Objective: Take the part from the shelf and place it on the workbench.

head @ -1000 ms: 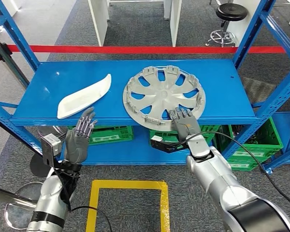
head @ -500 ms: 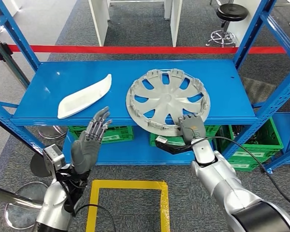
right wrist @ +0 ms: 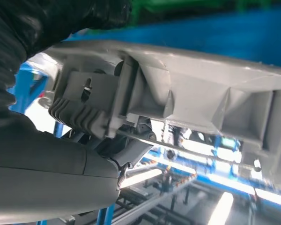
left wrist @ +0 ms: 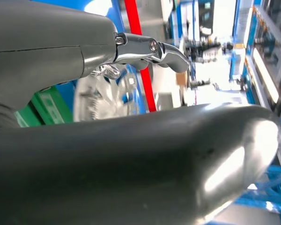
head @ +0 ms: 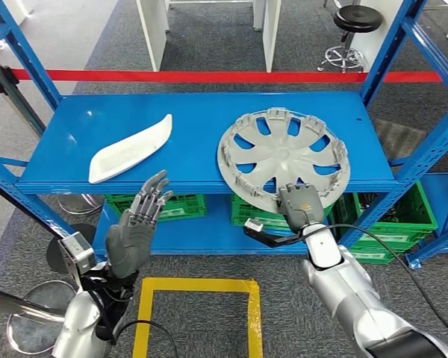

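A grey wheel cover point(head: 284, 158) lies inner side up on the blue shelf board point(head: 199, 119), its near edge jutting past the shelf's front lip. My right hand point(head: 299, 202) grips that near rim; the right wrist view shows the cover's ribbed rim point(right wrist: 160, 93) pressed against the thumb. My left hand point(head: 136, 226) hangs in front of the shelf with fingers spread and nothing in it. A white curved trim piece point(head: 131, 148) lies on the shelf's left half, beyond the left hand.
Blue shelf uprights point(head: 430, 142) stand at both sides. Green crates point(head: 171, 205) sit on the lower shelf. A yellow square outline point(head: 196, 313) marks the floor below. Red tape point(head: 210, 76) runs behind the shelf; a stool point(head: 354, 26) stands at the far right.
My right hand has dragged the wheel cover to the right and toward the shelf's front edge. My left hand has stayed at about the same height, its fingers still spread.
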Robot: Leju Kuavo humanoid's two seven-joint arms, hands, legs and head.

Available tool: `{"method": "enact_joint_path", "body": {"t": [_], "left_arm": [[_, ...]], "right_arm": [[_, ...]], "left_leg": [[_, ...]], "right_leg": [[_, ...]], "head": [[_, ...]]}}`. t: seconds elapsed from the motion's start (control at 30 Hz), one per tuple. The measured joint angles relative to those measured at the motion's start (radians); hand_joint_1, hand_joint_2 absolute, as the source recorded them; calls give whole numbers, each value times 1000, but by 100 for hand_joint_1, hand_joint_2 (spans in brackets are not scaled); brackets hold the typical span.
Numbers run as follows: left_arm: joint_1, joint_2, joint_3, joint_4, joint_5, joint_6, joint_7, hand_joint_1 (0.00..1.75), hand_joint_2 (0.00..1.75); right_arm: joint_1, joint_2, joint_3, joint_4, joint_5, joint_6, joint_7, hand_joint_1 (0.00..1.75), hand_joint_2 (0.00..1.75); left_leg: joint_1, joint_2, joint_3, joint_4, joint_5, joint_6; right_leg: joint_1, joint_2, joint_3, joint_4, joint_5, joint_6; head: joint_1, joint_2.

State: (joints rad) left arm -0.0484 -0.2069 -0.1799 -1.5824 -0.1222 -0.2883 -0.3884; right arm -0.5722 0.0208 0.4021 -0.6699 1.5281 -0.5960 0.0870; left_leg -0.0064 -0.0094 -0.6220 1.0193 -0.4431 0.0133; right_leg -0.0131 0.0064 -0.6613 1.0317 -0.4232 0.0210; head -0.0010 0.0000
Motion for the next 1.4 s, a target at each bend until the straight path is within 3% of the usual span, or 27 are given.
{"method": "enact_joint_path", "body": {"t": [0.17, 0.37, 0.57, 0.67, 0.93, 1.1, 1.23, 1.4], "left_arm": [[23, -20, 4, -41, -62, 30, -6, 0, 0], [34, -37, 16, -63, -70, 30, -10, 0, 0], [64, -53, 43, -78, -114, 74, -31, 0, 0], [74, -56, 56, -88, -121, 79, -36, 0, 0], [84, -59, 72, -104, -128, 77, -63, 0, 0], [123, -64, 99, -162, -158, 103, -143, 0, 0], [156, -72, 138, -232, -210, 152, -183, 0, 0], [200, -78, 179, -289, -234, 229, -221, 0, 0]], "right_arm": [[127, 56, -132, -317, -17, 65, -193, 175, 175], [222, 109, -184, -593, -100, 110, -286, 175, 175], [343, 171, -198, -904, -365, 181, -382, 175, 175], [380, 196, -205, -1027, -429, 210, -405, 175, 175], [416, 228, -232, -1143, -507, 235, -440, 175, 175], [449, 259, -282, -1230, -850, 339, -503, 175, 175], [469, 260, -325, -1285, -1139, 432, -501, 175, 175], [485, 260, -354, -1269, -1288, 460, -470, 175, 175]], "left_leg": [[0, 0, 0, 0, -1, -1], [0, 0, 0, -1, -1, -1], [0, 0, 0, 0, -1, -1], [0, 0, 0, 0, -2, -1], [0, 0, 0, 0, -2, -1], [0, 0, 0, 0, -2, -1], [0, 0, 0, 0, -4, -1], [0, 0, 0, -1, -5, 0]], "right_leg": [[0, 0, 0, 0, -1, 0], [1, 0, 0, 0, -1, 0], [0, 0, 0, 0, -1, 0], [0, 0, 0, 0, -2, 0], [0, 0, 0, 0, -2, 1], [0, 0, 0, 0, -2, 1], [0, 1, 0, 0, -3, 0], [0, 1, 0, 0, -4, 1]], "head": [[0, 0], [0, 0], [0, 0], [0, 0], [0, 0], [0, 0], [0, 0], [0, 0]]}}
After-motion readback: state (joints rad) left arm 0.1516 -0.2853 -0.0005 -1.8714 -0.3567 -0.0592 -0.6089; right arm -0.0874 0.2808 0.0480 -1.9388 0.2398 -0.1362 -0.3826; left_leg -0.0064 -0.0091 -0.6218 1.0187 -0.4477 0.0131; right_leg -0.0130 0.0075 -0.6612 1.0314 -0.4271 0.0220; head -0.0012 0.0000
